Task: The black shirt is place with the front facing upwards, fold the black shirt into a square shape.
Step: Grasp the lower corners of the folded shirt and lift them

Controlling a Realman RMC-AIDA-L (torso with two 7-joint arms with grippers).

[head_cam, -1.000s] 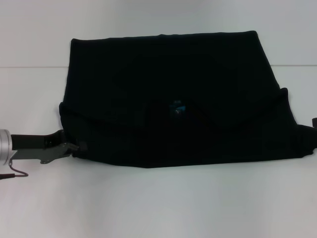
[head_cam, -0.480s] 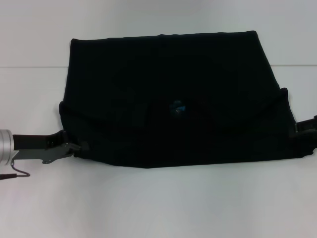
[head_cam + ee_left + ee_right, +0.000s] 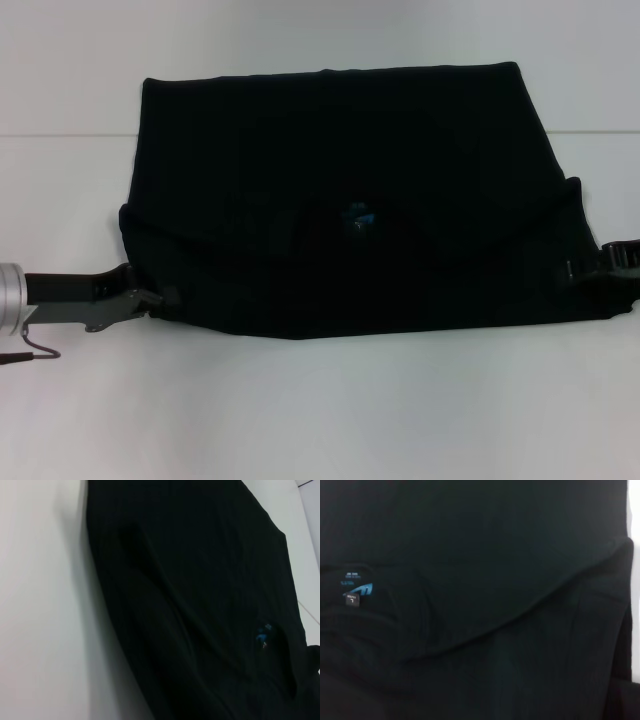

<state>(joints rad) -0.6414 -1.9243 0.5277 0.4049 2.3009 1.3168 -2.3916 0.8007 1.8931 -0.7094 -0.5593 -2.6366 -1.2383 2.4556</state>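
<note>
The large black cotton T-shirt (image 3: 350, 190) lies flat on the white table (image 3: 320, 410), already folded into a wide band, and its small blue neck label (image 3: 358, 216) shows near the middle. The left gripper (image 3: 150, 297) sits at the shirt's near left corner; its fingers look closed on the hem, but the dark cloth hides them, so I cannot tell for sure. The right gripper (image 3: 585, 270) is at the near right corner of the shirt, and its fingers are still open.

I judge that the step in hand is to take both near corners for the next fold. To do it well, the 2 grippers should pinch all layers together, lift evenly, and keep the hem tight between them, so the fold line stays straight and the label stays in the centre.
</note>
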